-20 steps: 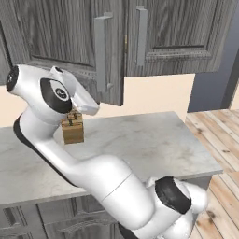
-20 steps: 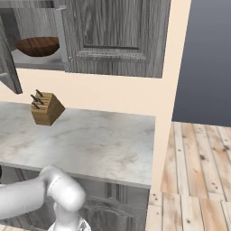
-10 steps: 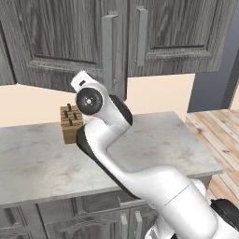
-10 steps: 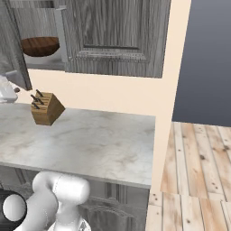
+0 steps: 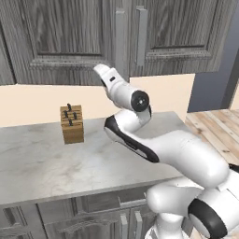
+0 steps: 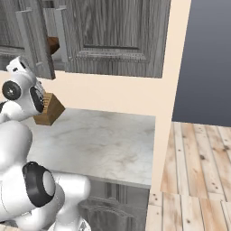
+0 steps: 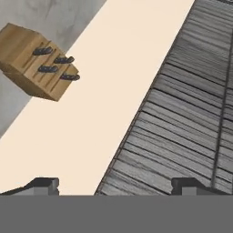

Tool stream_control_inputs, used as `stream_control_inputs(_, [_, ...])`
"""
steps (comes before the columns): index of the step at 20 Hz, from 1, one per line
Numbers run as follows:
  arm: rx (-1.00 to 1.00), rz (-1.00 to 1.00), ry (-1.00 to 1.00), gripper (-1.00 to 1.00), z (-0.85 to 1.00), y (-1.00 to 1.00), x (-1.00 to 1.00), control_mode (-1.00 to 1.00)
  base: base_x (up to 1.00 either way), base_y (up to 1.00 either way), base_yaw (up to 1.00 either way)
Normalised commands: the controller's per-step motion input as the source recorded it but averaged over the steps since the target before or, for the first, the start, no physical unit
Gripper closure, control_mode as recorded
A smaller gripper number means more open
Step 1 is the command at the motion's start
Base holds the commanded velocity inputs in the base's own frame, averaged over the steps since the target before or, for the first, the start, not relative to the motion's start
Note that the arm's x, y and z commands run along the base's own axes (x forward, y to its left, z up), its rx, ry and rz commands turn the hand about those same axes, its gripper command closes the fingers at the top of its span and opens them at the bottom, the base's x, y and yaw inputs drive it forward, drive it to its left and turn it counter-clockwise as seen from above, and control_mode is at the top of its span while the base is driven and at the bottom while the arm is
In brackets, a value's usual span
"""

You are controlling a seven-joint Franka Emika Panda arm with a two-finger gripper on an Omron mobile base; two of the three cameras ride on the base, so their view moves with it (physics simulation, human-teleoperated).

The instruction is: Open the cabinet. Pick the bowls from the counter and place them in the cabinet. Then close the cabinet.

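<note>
Hand view: pincer (image 7: 113, 184) spread beside cabinet (image 7: 191, 113).

Counter with one thing on it.
I see the counter (image 5: 42, 163) as a light marbled slab with a thick front edge, running along the beige wall. A wooden knife block (image 5: 72, 123) stands upright on it near the wall, dark handles sticking out of its top.
</note>
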Motion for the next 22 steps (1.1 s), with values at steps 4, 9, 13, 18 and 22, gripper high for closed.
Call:
stream_control_inputs(4, [0.11, 0.05, -0.02, -1.0, 0.0, 0.07, 1.0, -1.0, 0.0, 0.0, 0.0])
stream_control_inputs(9, [0.02, 0.0, 0.0, -1.0, 0.0, 0.35, 1.0, -1.0, 0.0, 0.0, 0.0])
stream_control_inputs(13, [0.0, -0.08, 0.07, -1.0, 0.0, 0.53, 1.0, -1.0, 0.0, 0.0, 0.0])
stream_control_inputs(18, [0.0, -0.12, 0.13, -1.0, -0.02, 0.52, 1.0, -1.0, 0.0, 0.0, 0.0])
stream_control_inputs(22, [0.0, -0.16, 0.28, -1.0, 0.05, 0.47, 1.0, -1.0, 0.0, 0.0, 0.0])
